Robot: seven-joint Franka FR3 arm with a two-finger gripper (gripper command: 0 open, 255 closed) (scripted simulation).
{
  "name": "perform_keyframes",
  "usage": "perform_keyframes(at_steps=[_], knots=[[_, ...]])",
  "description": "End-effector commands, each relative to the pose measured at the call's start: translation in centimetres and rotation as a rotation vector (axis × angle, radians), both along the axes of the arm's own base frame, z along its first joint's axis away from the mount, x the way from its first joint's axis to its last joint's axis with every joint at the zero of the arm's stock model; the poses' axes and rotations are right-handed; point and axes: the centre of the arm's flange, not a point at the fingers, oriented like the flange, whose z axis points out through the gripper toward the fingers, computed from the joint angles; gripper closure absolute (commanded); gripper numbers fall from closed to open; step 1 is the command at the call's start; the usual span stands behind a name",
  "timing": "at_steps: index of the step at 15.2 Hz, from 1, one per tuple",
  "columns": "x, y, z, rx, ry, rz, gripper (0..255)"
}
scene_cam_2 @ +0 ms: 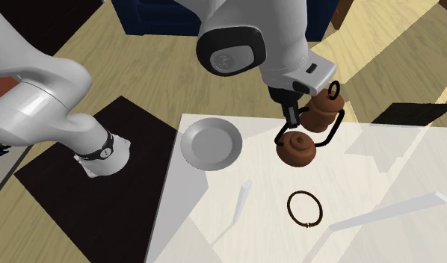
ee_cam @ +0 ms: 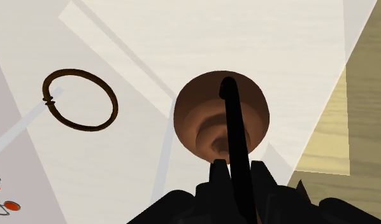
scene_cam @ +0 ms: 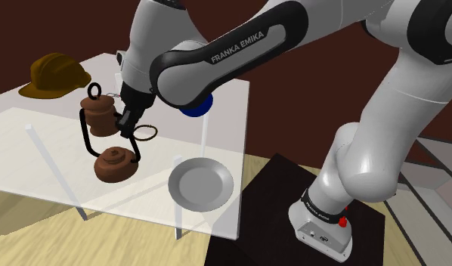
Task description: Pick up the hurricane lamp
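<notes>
pale bench (scene_cam: 58,162) is lying under me while my hand (scene_cam: 128,130) is clenching the hurricane lamp (scene_cam: 115,162) by its thin black wire (ee_cam: 237,140), its brown body hanging just below. i'm worrying that such a narrow hold could be letting the lamp swivel, slip and drop.

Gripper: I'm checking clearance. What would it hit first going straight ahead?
The gripper clasps the lamp by its black bar. Straight ahead lies the lamp's brown body, then probably the table.
</notes>
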Motion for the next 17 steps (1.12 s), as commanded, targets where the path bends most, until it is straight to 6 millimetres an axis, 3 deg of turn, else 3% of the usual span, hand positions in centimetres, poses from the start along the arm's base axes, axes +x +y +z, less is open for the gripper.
perform_keyframes(at_steps=[1, 7, 17], knots=[[0.0, 0.0, 0.0, 0.0, 0.0, 0.0, 255], [0.1, 0.1, 0.0, 0.0, 0.0, 0.0, 255], [0.1, 0.1, 5.2, 0.0, 0.0, 0.0, 255]])
